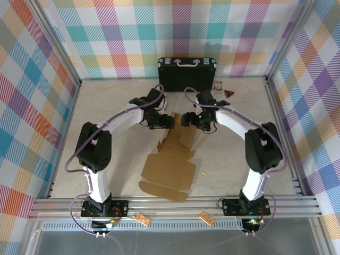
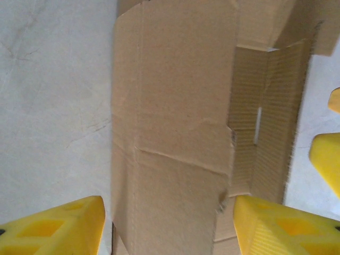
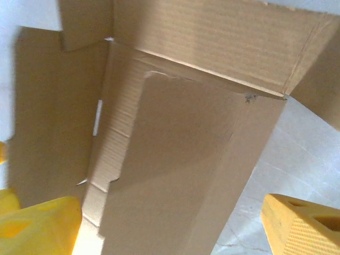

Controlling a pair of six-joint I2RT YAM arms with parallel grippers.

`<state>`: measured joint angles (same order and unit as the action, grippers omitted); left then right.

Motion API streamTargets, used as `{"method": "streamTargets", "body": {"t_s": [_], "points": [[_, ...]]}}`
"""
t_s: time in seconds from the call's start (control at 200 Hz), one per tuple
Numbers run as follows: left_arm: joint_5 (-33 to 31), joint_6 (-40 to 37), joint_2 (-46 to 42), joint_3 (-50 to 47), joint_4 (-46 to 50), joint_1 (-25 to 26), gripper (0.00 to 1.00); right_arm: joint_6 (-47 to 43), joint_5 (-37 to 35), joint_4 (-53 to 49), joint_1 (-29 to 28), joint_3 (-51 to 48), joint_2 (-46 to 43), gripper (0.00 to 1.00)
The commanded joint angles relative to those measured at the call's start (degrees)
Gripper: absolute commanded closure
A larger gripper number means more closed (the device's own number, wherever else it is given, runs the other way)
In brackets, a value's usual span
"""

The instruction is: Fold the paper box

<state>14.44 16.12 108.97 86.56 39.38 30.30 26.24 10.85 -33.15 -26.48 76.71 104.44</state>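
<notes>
The counter (image 1: 106, 101) lies open down the left and right sides of the frame, with room for an arm. In the middle sprawls the paper box (image 1: 170, 164), its raised flap standing between the spread fingers of the left pincer (image 1: 169, 121) and right pincer (image 1: 187, 120), which crowd each other. A black case (image 1: 187, 74) blocks the upper centre.

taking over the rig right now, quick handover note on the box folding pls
Left tool: open, fingers either side of a cardboard panel at the far end of the paper box.
Right tool: open, over the same end from the opposite side.
Paper box: on the table, near part flat, far flaps appear partly lifted.
Done: far end started.
To do: raise walls, tuck flaps, close it.
</notes>
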Motion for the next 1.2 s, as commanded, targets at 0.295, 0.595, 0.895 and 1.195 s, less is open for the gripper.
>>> {"method": "streamTargets", "body": {"t_s": [0.295, 0.595, 0.895, 1.195], "points": [[-13.0, -0.9, 4.1, 5.7, 5.2, 0.4, 0.67, -5.4, -8.9, -7.0, -0.8, 0.4, 1.4, 0.19], [-15.2, -1.6, 3.5, 5.1, 5.3, 0.0, 1.0, -4.9, -8.2, -6.1, 0.1, -3.0, -3.6, 0.26], [-20.5, 0.4, -7.7, -7.8, -5.4, 0.0, 1.0, -3.7, -8.2, -6.6, 3.3, -1.7, -6.7, 0.18], [-21.0, 1.4, -18.3, -21.4, -16.9, 0.1, 1.0, -6.1, 0.2, -9.9, 2.9, 6.9, -3.9, 0.15]]}}
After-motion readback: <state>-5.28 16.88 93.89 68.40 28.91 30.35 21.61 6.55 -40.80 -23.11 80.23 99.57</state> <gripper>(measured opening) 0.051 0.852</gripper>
